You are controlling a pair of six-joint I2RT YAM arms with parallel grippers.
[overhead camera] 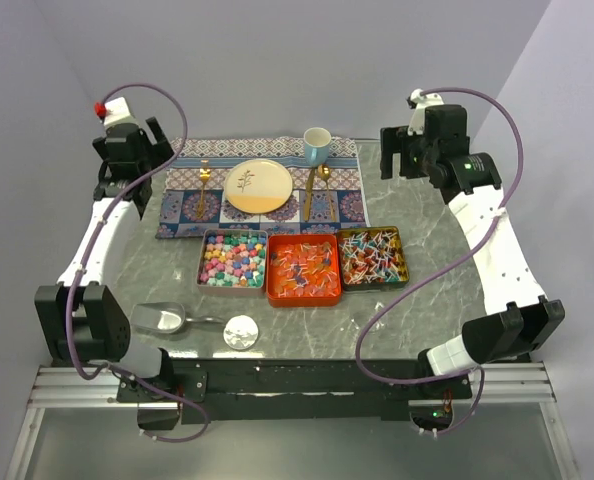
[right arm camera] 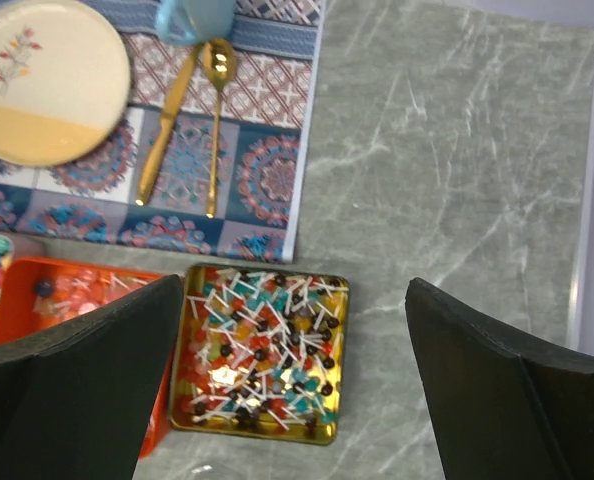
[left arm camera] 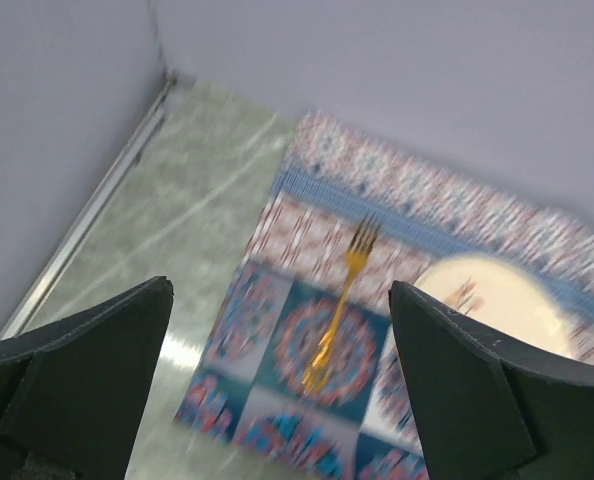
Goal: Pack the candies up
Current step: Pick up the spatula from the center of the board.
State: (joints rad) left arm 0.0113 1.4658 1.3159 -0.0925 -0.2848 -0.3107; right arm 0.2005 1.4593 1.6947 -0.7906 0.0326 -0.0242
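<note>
Three tins of candies stand in a row mid-table: pastel lumps (overhead camera: 232,259) in a pink tin, red-orange wrapped ones (overhead camera: 304,266) in an orange tin, small lollipops with white sticks (overhead camera: 372,256) in a gold tin. The right wrist view shows the gold tin's candies (right arm camera: 262,352) and part of the orange tin (right arm camera: 37,290). My left gripper (overhead camera: 137,150) is open and empty, raised at the far left over the placemat's left edge. My right gripper (overhead camera: 417,150) is open and empty, raised at the far right.
A patterned placemat (overhead camera: 182,215) at the back holds a plate (overhead camera: 258,186), gold fork (overhead camera: 203,185), knife and spoon (overhead camera: 315,185) and a blue cup (overhead camera: 317,146). A metal scoop (overhead camera: 162,319) and a small round lid (overhead camera: 241,331) lie near the front edge.
</note>
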